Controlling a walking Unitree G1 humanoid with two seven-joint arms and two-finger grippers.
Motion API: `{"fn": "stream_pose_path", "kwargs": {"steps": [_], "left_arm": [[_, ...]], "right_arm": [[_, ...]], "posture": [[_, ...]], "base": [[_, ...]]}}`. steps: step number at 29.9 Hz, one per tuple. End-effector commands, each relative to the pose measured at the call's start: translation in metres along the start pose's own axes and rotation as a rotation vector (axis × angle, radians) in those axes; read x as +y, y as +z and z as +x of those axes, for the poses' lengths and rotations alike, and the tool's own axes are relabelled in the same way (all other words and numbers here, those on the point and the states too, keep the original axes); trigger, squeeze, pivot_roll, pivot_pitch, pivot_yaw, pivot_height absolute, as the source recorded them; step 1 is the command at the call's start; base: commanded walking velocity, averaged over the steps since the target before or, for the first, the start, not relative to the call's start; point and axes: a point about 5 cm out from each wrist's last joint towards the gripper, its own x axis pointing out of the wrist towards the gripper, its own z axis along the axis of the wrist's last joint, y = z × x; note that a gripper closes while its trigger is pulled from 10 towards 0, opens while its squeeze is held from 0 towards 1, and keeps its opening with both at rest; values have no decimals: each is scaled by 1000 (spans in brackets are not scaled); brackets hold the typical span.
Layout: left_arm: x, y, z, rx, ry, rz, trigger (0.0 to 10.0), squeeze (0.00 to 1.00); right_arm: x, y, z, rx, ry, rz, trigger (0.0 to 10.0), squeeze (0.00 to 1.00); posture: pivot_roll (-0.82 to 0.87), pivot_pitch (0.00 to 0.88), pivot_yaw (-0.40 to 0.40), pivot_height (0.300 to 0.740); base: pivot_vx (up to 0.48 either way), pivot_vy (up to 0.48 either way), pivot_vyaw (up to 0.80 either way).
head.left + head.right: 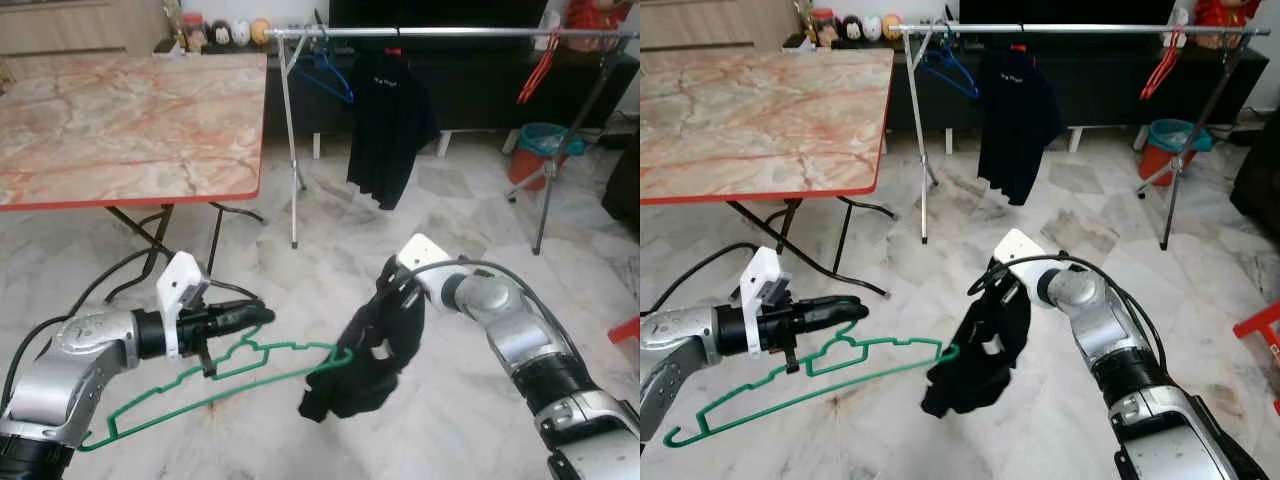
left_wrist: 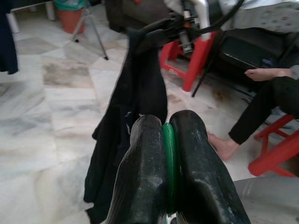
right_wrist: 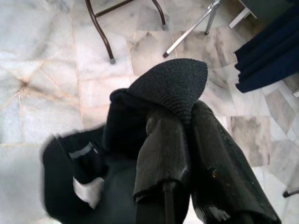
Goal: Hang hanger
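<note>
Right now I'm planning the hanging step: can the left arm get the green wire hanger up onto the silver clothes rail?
Probably not yet: the left gripper holds the green wire hanger low, well short of the silver clothes rail.

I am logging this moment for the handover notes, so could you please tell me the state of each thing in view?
Green wire hanger: tilted, clamped in left tool, one end in front of the garment.
Black cloth garment: bunched, dangling from right tool.
Black T-shirt: hanging on silver metal rack.
Blue plastic hanger: on the rack, bare.
Red plastic hanger: on the rack, bare.
</note>
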Motion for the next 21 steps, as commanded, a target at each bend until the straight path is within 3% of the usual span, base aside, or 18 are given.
{"fn": "stream_pose_path", "kwargs": {"steps": [1, 11, 21], "left_arm": [[-4, 6, 8, -5, 9, 35, 10000, 0], [-19, 13, 34, -49, -19, 10, 10000, 0], [-8, 18, 51, -98, 164, 61, 10000, 0]], "right_arm": [[-2, 19, 2, -78, -7, 10, 10000, 0], [6, 24, 5, -109, 20, 21, 10000, 0], [13, 27, 6, -125, 30, 50, 10000, 0]], "posture": [[110, 0, 4, 740], [106, 0, 2, 740], [102, 0, 2, 740]], "base": [[0, 0, 0], [0, 0, 0], [0, 0, 0]]}}
